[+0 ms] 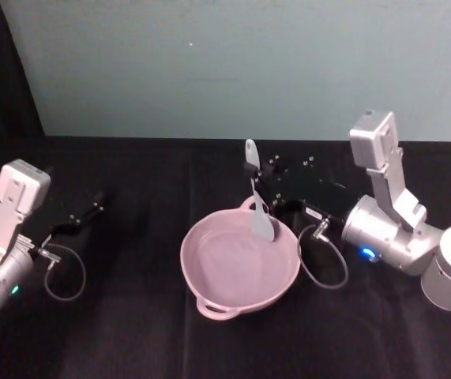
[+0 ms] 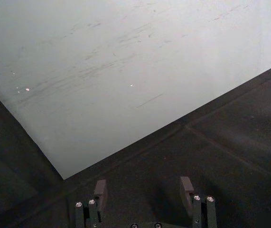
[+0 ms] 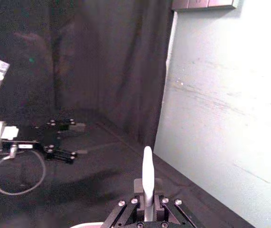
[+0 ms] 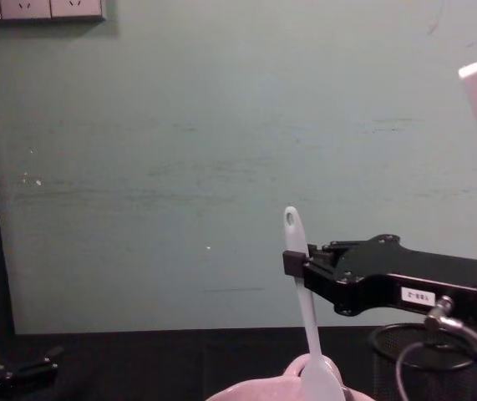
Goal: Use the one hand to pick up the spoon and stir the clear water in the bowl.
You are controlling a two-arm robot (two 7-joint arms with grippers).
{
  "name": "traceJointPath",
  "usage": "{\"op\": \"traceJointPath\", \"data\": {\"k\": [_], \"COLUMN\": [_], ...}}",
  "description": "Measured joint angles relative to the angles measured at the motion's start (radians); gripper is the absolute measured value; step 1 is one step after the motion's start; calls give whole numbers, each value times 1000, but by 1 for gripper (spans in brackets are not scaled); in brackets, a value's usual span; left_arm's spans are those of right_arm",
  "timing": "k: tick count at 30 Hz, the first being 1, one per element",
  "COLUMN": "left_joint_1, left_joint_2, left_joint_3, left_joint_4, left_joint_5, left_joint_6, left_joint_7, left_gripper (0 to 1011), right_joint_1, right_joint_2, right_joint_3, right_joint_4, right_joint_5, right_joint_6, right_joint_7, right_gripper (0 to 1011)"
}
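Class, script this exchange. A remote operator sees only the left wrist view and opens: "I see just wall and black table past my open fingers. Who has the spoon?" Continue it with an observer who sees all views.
Observer: The right gripper is shut on the spoon, gripping its handle just below the hole.
Operator: Is it anywhere near the bowl?
Observer: Yes. The spoon stands nearly upright with its head down at the far rim of the bowl; I cannot tell if it touches the water.
Operator: And where is my arm relative to that?
Observer: The left gripper sits low over the table on the left, well apart from the bowl.
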Motion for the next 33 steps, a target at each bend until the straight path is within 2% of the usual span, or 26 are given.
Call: {"op": "traceJointPath", "data": {"k": [5,9,12,13,15,21,27,33], "left_joint_1": [0,0,0,0,0,0,0,0], "left_joint_2": [0,0,0,0,0,0,0,0], "left_joint_3": [0,0,0,0,0,0,0,0], "left_joint_4": [0,0,0,0,0,0,0,0], "left_joint_5": [0,0,0,0,0,0,0,0], "left_joint_6": [0,0,0,0,0,0,0,0], "left_joint_7": [0,0,0,0,0,0,0,0], "left_gripper": [1005,1005,1005,1005,1005,1005,1005,1005], "right_joint_1": [-39,-48,-35,-35,-15,22,56,45], "right_joint_2": [6,-10,-41,-41,-69,-115,-144,-134], "right_joint_3": [6,-7,-28,-28,-47,-59,-41,2], "right_joint_4": [-46,-49,-18,-18,17,81,152,166], "right_joint_5": [3,8,17,17,18,13,-2,-19], "right_joint_6": [2,-2,-13,-13,-25,-64,-106,-118], "right_joint_7": [9,31,58,58,74,80,56,11], "right_gripper": [118,118,118,118,118,118,118,118]}}
